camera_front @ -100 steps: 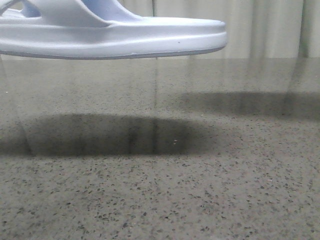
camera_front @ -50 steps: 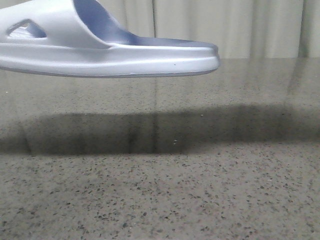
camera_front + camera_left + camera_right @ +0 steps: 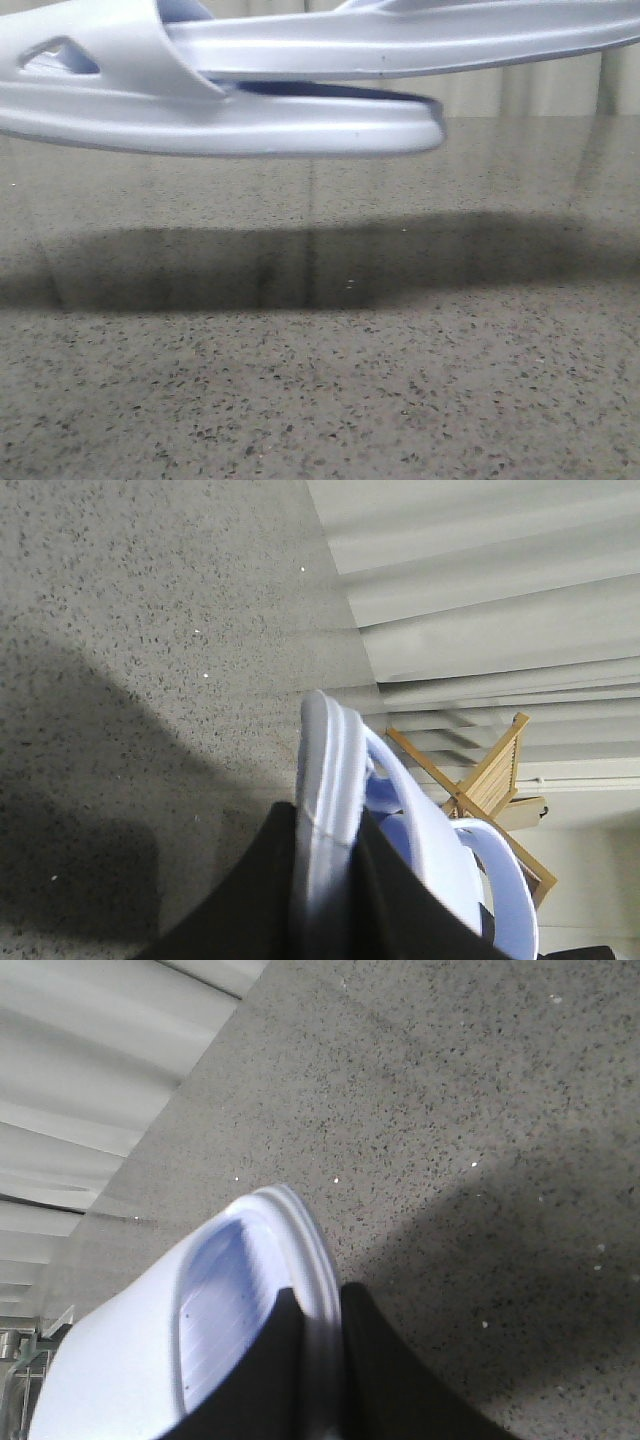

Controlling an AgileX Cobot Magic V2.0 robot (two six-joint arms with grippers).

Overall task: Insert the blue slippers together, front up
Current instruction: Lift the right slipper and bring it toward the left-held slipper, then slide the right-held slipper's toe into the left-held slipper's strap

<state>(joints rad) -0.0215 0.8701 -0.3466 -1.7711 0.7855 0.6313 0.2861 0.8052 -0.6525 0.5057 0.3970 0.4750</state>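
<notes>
Blue slippers (image 3: pixel 300 90) overlapped aloft, well above speckled table (image 3: pixel 320 400).

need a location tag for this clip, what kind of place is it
Probably an indoor lab or test room, not a home. A dark speckled stone-like table stands before pale curtains, and a folding wooden rack sits by them.
</notes>
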